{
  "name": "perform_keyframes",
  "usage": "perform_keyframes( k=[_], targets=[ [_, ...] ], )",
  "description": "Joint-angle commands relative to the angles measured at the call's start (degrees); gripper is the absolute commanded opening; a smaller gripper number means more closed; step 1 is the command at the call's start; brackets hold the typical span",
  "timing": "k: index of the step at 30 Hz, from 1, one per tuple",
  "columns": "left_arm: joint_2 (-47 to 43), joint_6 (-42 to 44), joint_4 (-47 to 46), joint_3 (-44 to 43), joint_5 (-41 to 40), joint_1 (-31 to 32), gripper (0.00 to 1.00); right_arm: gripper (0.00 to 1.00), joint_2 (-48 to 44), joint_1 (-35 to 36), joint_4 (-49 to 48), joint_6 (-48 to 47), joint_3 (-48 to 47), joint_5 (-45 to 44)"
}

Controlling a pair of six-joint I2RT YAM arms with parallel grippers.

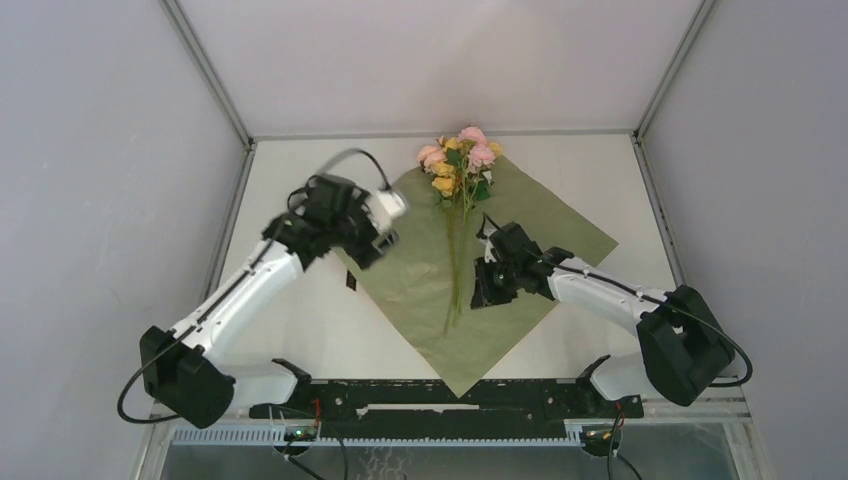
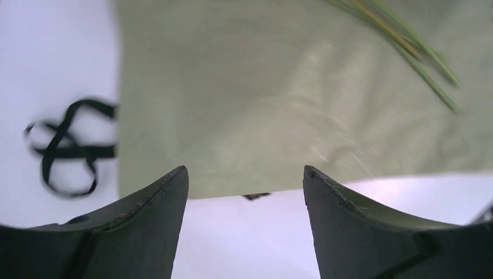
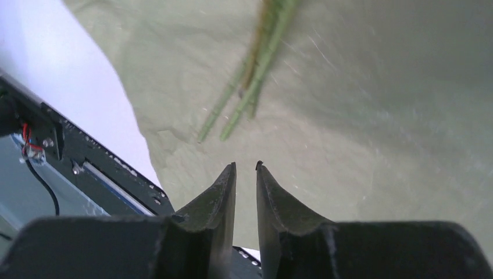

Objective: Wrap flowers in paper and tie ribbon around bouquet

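Nearest, right gripper point(image 3: 246, 168) poised low over the paper point(image 1: 500, 235) beside the stem ends, fingers almost together, gripping nothing. Left gripper point(image 2: 245, 177) raised above the paper's left edge, fingers wide apart, empty. Ribbon point(image 2: 67, 148) loose on the table point(image 1: 300, 320) just left of the sheet. Farther back, flowers point(image 1: 458, 165) lying along the flat sheet, green face up, blooms past its far corner. Wrapping apparently not begun; tying still ahead.

plain grey walls point(image 1: 90, 150) enclose a white table point(image 1: 300, 320), metal posts point(image 1: 205, 70) at the corners.
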State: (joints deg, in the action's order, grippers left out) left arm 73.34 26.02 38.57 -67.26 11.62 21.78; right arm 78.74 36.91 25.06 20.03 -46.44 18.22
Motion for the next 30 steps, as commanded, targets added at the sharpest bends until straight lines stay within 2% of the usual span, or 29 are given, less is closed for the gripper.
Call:
perform_keyframes(
  k=[1,4,7,9,11,14,19,23,30],
  targets=[
    [-2.0,11.4,9.6,10.2,-5.4,17.2,0.77,0.27,-2.1,0.9,-1.2,15.6,3.7,-5.2],
    [-4.7,12.1,7.2,16.2,-7.3,32.7,0.8,0.27,-3.4,-0.4,-2.5,18.1,7.5,-6.5],
    [-5.7,13.9,1.6,20.5,-8.8,45.6,0.85,0.27,-4.7,-2.2,-4.0,19.0,11.4,-7.7],
    [-5.4,15.4,-5.0,24.2,-11.1,52.5,0.88,0.27,-5.9,-2.6,-5.7,19.9,13.3,-7.4],
    [-3.9,17.1,-12.3,27.5,-14.9,56.4,0.89,0.27,-6.9,-2.6,-6.3,20.6,14.1,-7.9],
    [-1.3,18.4,-19.7,29.8,-16.8,58.9,0.85,0.27,-7.6,-1.6,-6.3,21.3,14.2,-8.8],
    [1.9,20.4,-25.3,31.3,-16.5,59.1,0.57,0.28,-8.0,0.9,-5.7,21.7,14.2,-10.5],
    [3.5,21.5,-26.2,32.4,-14.7,59.1,0.55,0.28,-7.9,1.3,-6.5,22.2,15.0,-10.4],
    [8.5,20.0,-25.2,30.4,-16.3,59.1,0.61,0.28,-7.0,0.5,-7.2,21.5,15.1,-9.4]
  ],
)
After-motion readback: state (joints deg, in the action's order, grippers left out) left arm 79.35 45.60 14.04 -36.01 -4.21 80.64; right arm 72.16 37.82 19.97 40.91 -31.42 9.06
